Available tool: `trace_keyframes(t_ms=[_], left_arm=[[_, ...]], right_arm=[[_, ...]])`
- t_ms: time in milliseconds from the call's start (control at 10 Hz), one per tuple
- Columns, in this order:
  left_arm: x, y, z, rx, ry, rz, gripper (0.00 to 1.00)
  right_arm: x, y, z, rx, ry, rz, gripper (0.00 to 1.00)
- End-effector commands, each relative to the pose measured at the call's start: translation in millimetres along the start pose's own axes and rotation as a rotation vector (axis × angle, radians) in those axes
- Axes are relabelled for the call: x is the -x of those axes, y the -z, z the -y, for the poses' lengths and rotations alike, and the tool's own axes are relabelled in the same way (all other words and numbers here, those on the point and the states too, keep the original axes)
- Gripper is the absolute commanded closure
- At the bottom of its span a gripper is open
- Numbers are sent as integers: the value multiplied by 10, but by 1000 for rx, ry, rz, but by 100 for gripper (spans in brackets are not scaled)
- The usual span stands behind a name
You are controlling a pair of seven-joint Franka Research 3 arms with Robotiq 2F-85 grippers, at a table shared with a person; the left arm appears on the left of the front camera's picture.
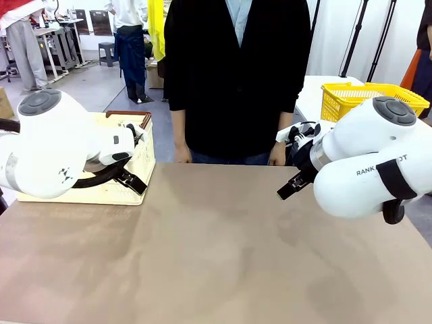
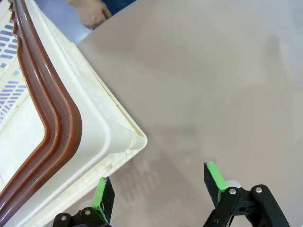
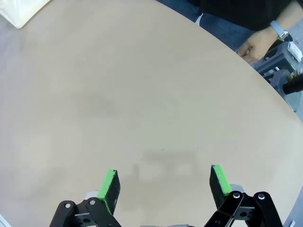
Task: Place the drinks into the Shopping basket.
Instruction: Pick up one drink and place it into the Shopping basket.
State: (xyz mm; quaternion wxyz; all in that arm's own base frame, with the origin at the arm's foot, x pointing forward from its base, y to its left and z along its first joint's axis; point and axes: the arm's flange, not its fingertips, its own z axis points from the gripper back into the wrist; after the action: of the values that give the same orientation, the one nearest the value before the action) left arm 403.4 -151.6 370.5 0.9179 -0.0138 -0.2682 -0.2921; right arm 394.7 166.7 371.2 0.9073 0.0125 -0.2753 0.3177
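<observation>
The drinks are out of view. The cream Shopping basket (image 1: 145, 155) with brown rim handles stands at the table's far left, partly hidden behind my left arm. Its corner (image 2: 94, 109) lies just left of and beyond my left gripper (image 2: 157, 172), which is open and empty above the bare tabletop. In the front view the left gripper (image 1: 131, 181) sits against the basket's near side. My right gripper (image 3: 164, 170) is open and empty over the table; it hovers at the right (image 1: 287, 191). A corner of the basket (image 3: 23, 9) shows far off.
A person in dark clothing stands at the far edge with both hands hanging down beyond the table's edge. A yellow mesh basket (image 1: 351, 98) sits on a white table behind, at the right. The brown tabletop (image 1: 216, 256) is bare.
</observation>
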Motion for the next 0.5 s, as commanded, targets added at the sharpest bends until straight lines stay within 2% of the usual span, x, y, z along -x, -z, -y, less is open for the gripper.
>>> trace_keyframes(t_ms=[0, 400], left_arm=[[0, -1, 0, 0, 0, 0, 0], [0, -1, 0, 0, 0, 0, 0]], right_arm=[[0, 0, 0, 0, 1, 0, 0], [0, 0, 0, 0, 1, 0, 0]])
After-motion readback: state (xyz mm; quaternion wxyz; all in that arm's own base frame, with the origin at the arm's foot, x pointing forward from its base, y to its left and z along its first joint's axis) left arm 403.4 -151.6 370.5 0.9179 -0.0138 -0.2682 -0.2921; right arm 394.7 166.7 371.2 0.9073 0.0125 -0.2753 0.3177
